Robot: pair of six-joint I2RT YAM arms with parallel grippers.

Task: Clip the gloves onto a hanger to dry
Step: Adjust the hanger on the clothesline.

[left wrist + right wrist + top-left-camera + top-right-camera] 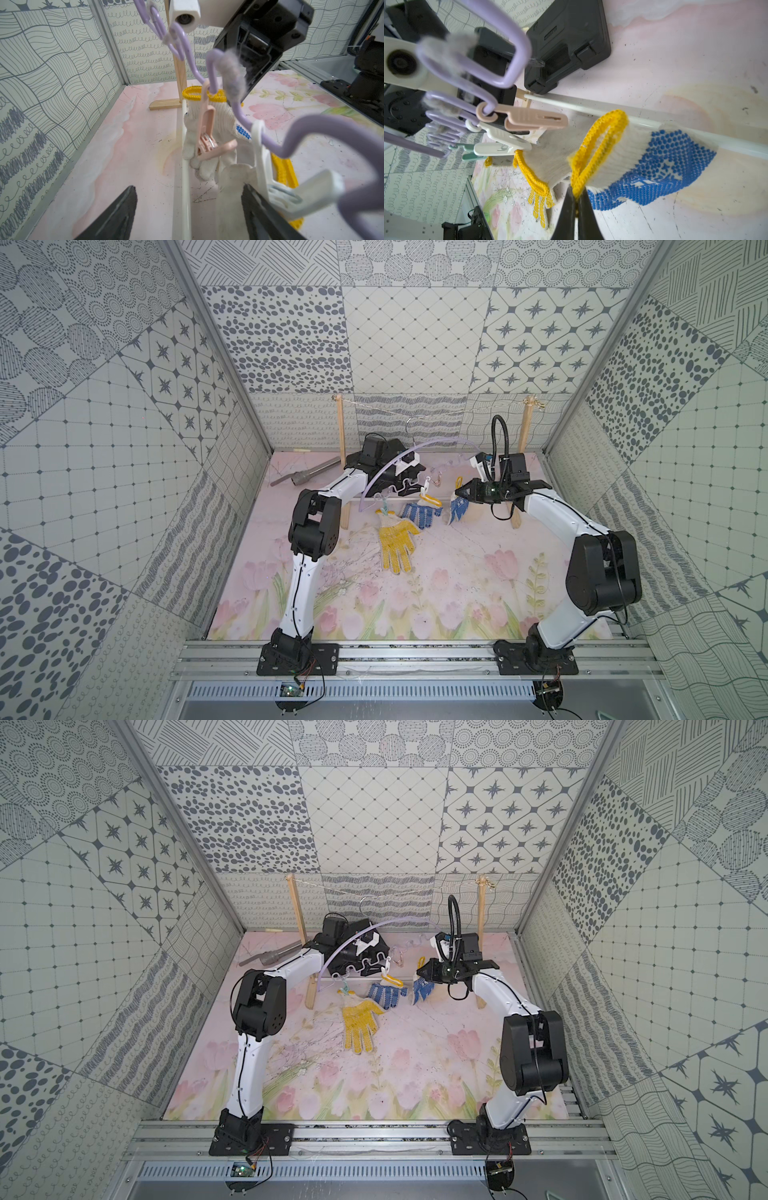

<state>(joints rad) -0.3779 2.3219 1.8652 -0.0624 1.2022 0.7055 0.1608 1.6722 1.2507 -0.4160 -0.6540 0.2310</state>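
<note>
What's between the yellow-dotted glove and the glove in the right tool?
Another blue-dotted glove, clipped in a white peg, separates the yellow-dotted glove from the held glove in the right tool; both top views show it.

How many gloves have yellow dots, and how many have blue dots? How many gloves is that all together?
Yellow-dotted glove: 1
Blue-dotted gloves: 2
Total: 3 gloves
</note>
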